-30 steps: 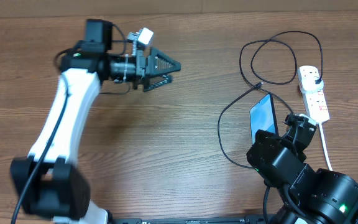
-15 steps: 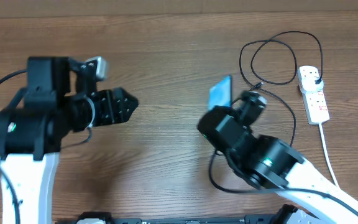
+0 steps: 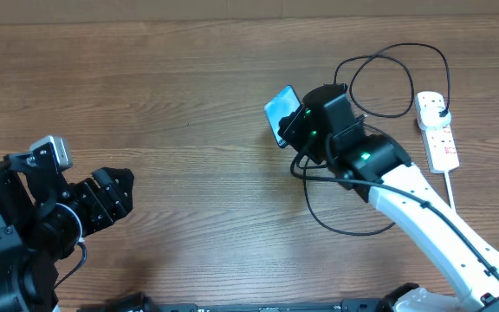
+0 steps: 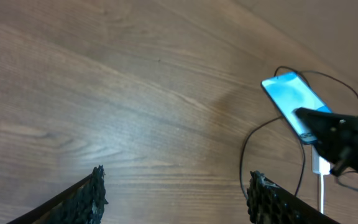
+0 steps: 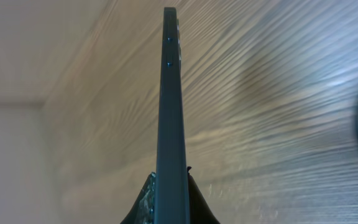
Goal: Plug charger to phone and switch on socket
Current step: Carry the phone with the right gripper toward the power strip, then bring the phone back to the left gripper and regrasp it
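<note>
Right gripper [image 5: 169, 186] is clamped on the phone [image 3: 280, 113] edge, holding it tilted off the table, we think to expose its port. Charger [image 3: 447, 68] loops just right, tip hidden, maybe under the arm. Socket [image 3: 437, 134] far right. Left gripper [image 4: 177, 183] apart, empty, near left.

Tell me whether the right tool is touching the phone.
Touching. The right wrist view shows the right tool pinching the phone edge-on between its fingers.

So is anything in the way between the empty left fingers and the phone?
No, nothing visible. Only bare wooden table lies between the open left fingers and the phone, which the right fingers hold up off the table.
</note>
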`<action>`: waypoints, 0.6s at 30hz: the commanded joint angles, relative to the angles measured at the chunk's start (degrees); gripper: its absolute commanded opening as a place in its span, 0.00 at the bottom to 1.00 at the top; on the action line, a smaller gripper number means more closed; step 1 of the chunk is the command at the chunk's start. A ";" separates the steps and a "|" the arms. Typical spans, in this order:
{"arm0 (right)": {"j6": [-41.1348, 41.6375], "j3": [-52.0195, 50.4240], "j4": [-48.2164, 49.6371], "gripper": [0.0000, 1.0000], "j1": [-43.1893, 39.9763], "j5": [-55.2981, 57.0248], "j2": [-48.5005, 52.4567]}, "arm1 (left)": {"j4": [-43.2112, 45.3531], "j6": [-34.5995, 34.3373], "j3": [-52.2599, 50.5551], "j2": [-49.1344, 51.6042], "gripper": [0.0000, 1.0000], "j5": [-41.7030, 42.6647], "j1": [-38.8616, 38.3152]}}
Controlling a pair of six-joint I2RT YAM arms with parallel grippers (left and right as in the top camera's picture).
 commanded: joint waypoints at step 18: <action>7.08 -24.24 42.40 0.04 -12.17 -42.18 -0.81 | 35.87 -25.49 -33.35 12.24 0.97 40.37 -1.29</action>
